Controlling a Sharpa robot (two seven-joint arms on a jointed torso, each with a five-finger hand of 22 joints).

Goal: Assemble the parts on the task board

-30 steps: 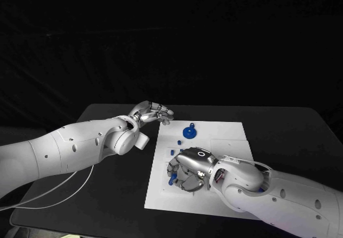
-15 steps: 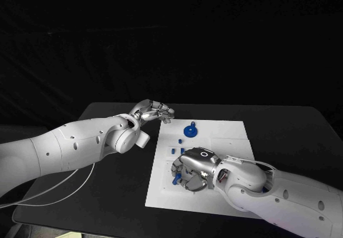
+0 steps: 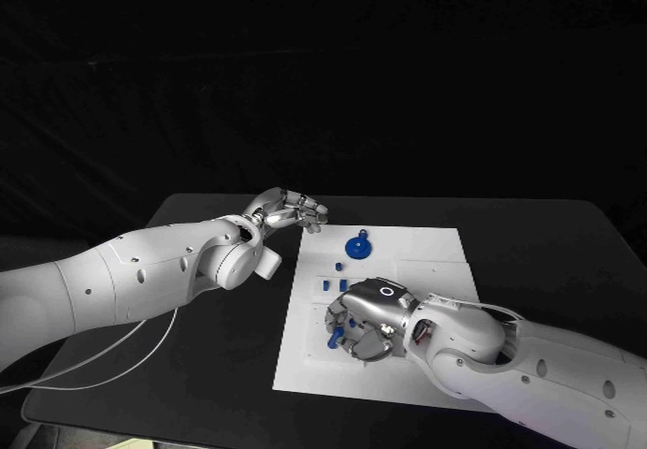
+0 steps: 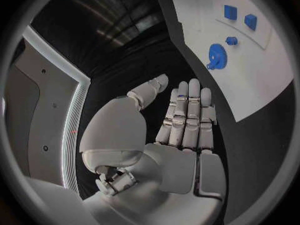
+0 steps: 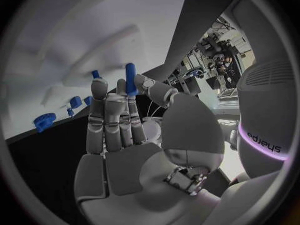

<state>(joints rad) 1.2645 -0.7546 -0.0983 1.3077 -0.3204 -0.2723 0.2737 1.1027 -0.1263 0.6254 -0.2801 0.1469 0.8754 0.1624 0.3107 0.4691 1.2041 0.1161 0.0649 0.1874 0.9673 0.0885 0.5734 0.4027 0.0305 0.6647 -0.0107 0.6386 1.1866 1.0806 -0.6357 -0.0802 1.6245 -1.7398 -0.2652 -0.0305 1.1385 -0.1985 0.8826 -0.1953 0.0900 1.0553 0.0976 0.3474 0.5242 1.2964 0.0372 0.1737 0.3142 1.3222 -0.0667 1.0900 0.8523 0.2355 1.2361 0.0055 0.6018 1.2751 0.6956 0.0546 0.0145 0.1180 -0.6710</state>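
Presently the right hand [image 3: 362,325], low in the centre of the head frame, hangs over the board [image 3: 418,383] and pinches a blue peg [image 5: 130,78] between thumb and fingertip, the other fingers curled beside it. Just beside the hand, toward the frame's centre, small blue parts [image 3: 337,269] lie on the board; a blue gear [image 3: 357,248] sits farther up. The left hand [image 3: 286,211], left of centre, hovers off the board's upper-left corner with fingers curled and nothing in them.

Risk, as judged: the peg is held near one end only, so it could tilt or slip on meeting its hole. The hand also hides its target from above, and a misaligned descent could jam the peg or knock the loose parts nearby.
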